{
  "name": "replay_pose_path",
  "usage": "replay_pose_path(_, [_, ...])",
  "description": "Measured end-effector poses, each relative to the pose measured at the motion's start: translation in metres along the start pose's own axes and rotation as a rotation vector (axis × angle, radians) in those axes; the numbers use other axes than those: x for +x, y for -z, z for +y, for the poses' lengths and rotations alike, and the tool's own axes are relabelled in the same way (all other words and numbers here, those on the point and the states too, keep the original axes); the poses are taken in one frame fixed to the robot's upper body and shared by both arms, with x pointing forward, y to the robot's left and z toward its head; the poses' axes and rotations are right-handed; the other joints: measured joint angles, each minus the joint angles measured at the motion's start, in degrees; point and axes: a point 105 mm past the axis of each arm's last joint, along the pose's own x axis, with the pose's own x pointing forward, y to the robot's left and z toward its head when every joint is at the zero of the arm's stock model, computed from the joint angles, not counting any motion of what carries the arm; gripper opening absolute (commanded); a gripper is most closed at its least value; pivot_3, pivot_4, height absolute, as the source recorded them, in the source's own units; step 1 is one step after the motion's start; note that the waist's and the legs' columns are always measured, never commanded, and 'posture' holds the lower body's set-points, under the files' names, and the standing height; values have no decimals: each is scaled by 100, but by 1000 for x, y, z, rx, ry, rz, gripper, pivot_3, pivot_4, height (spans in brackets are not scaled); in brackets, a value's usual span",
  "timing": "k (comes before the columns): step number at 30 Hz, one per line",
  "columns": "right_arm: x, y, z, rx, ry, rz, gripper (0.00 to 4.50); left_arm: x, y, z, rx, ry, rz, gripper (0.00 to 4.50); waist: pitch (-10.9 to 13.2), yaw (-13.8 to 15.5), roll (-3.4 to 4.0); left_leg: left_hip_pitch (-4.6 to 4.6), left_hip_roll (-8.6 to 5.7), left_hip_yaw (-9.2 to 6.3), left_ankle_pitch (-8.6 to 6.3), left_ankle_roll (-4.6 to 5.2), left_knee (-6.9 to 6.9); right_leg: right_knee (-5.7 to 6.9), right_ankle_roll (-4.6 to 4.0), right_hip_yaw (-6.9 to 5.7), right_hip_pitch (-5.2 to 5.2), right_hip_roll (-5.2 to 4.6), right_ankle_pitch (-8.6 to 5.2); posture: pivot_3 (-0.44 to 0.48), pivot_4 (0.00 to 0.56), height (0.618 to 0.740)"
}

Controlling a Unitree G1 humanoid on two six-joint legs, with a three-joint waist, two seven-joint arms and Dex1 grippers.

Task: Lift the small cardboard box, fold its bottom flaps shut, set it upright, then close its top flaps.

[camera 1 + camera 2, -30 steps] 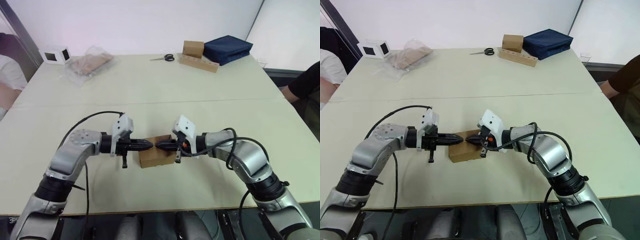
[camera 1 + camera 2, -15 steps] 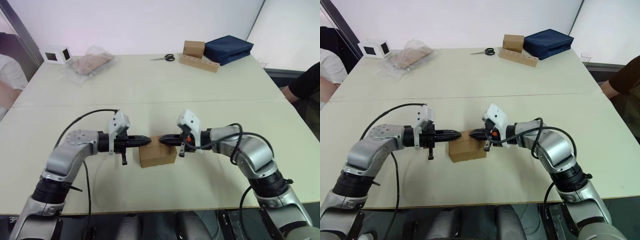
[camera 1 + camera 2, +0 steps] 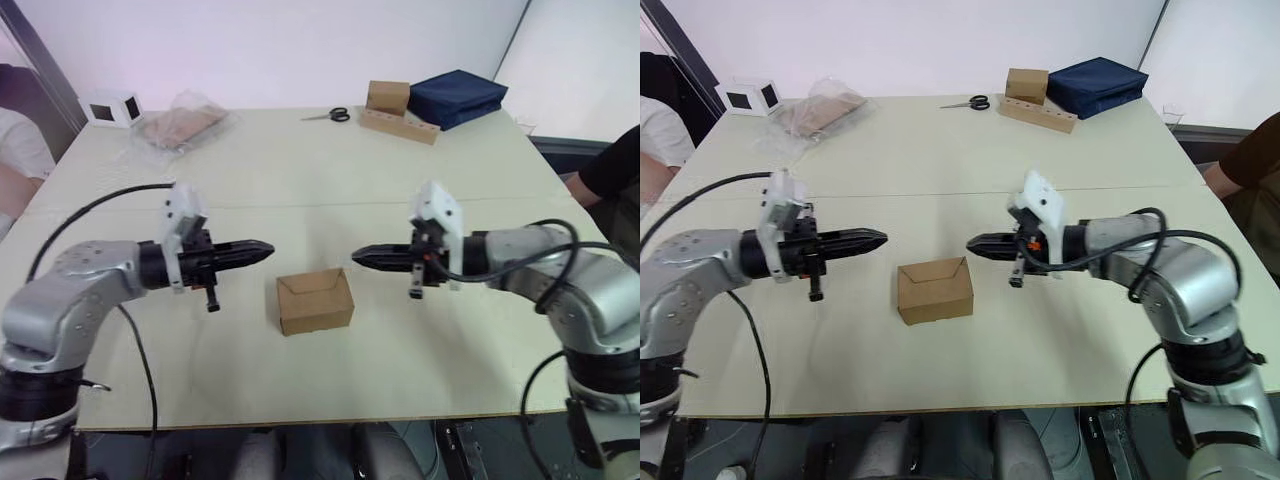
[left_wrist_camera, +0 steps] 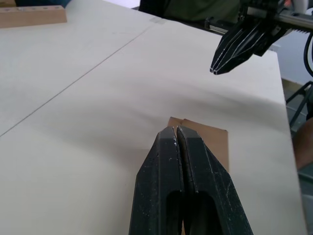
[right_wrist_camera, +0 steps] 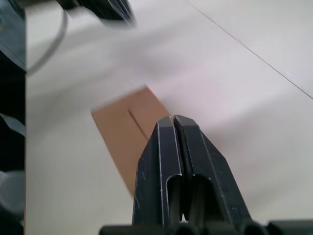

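Sitting upright on the bench (image 3: pixel 300 170) between both arms, the small cardboard box (image 3: pixel 315 300) shows its top flaps folded down, meeting along a centre seam. Left claw (image 3: pixel 262 250) and right claw (image 3: pixel 360 257) hover clear of it on either side, tips facing each other, each clenched on nothing. Judgement: with nothing holding the flaps, the closing appears done; whether they lie fully flush cannot be confirmed.

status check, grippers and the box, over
Left gripper and right gripper shut, empty, flanking. Small cardboard box on the table, top flaps closed, untouched. Nothing in the way.
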Motion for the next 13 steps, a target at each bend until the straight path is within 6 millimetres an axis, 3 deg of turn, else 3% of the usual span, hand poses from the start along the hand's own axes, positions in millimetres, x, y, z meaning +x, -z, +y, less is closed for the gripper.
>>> replay_pose_path(5, [-34,13,9,13,-3,94,0,-25,1,-6,-9,-61,54,46,2,-4,1,6,2,3,-1,2,-3,-3,-1,1,6,2,0,0,150,740])
replay_pose_path(8, [-53,23,14,38,-1,161,0,-50,14,-7,-58,-122,113,46,2,-22,2,10,4,12,-1,2,-15,-8,-2,6,4,2,-1,0,150,740])
replay_pose_path(13, [-67,18,21,27,-18,159,0,-68,24,-12,-81,-161,128,46,2,13,1,12,5,12,-1,1,-16,-18,-3,4,11,1,0,0,150,740])
